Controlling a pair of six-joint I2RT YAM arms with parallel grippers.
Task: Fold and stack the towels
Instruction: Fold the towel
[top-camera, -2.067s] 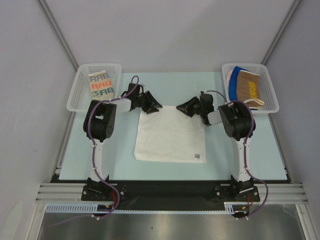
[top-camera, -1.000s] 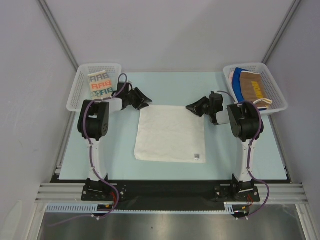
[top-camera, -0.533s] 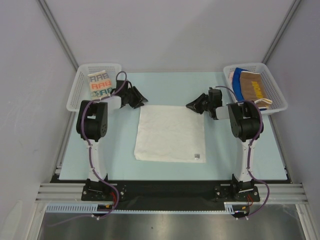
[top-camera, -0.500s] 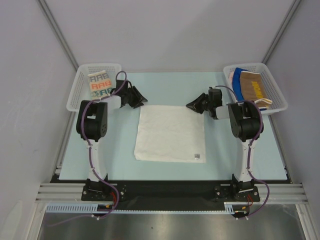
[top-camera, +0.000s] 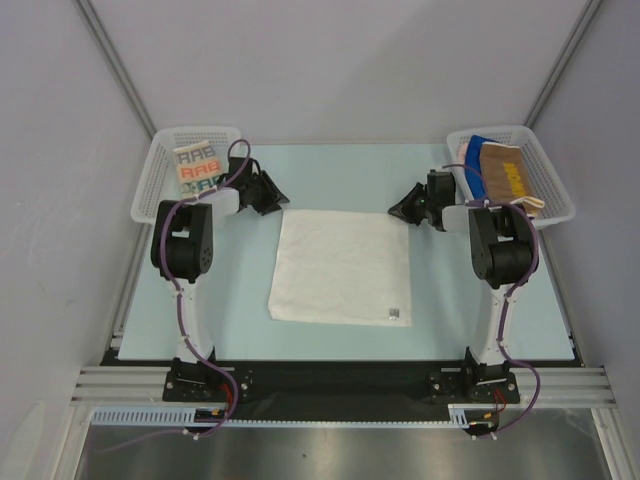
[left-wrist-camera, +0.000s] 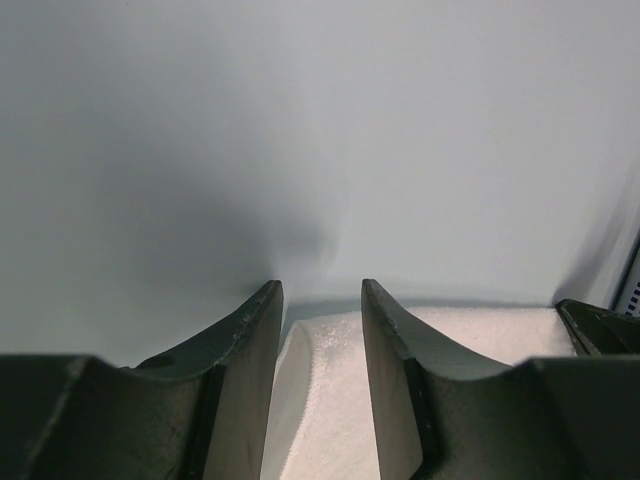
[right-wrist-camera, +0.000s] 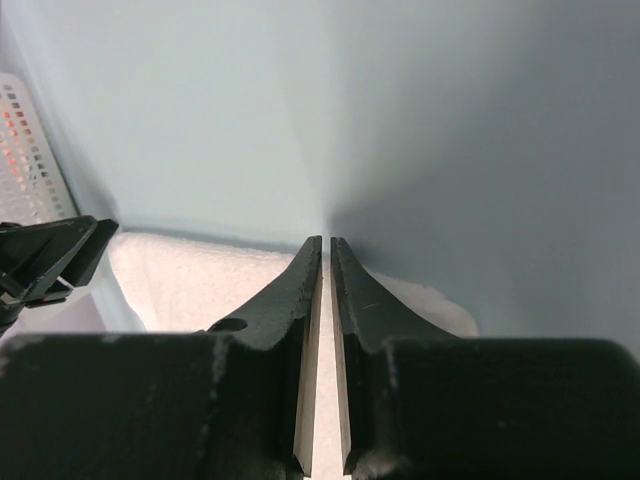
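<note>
Pale blue desk (top-camera: 330, 170) holds a white towel (top-camera: 342, 265), lying flat in the middle. Left end effector (top-camera: 281, 202), jaws apart and empty, sits by its far left corner. Right end effector (top-camera: 397, 211), almost shut with nothing in it, sits by the far right corner. Both look just as near.

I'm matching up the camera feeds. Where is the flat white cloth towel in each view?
Top external: white cloth towel lies flat mid-table, between the arms.
Left wrist: towel bottom centre, beyond the left gripper.
Right wrist: towel a low band either side of the right gripper.
Shared landmark: the left gripper, at the towel's far-left corner from above, left edge in right wrist view.
</note>
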